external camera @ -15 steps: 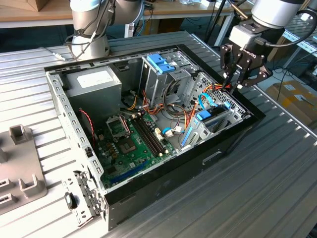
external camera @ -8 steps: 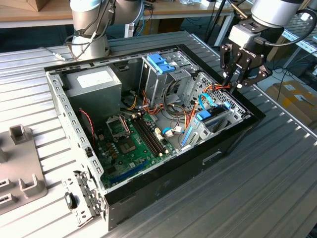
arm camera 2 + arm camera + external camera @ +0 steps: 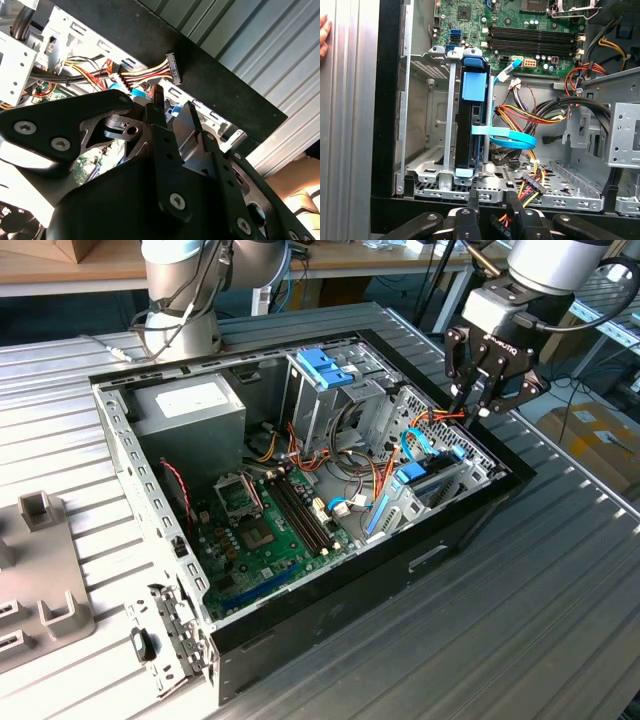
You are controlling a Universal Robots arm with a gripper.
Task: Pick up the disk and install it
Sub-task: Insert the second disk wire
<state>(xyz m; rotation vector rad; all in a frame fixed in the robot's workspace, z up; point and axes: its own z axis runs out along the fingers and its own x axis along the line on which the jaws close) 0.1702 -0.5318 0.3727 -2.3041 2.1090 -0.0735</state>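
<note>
Disk (image 3: 472, 115) sits upright on edge in the drive bay (image 3: 427, 170) at the case (image 3: 470, 520) corner, by 1 light-blue cable (image 3: 507, 140); pincer (image 3: 478, 405) hovers off to one side, fingers narrowly apart, apparently holding nothing, so descent should be centred on the carrier's top edge.

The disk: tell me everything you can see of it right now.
The disk stands on edge in a slot of the grey metal drive cage, between upright rails. Its light-blue plastic carrier shows a broad tab on the upper part and a small tab at the lower end, framing a dark body. A flat light-blue cable loops away from its side. The gripper sits just outside the cage, not touching it.
</note>
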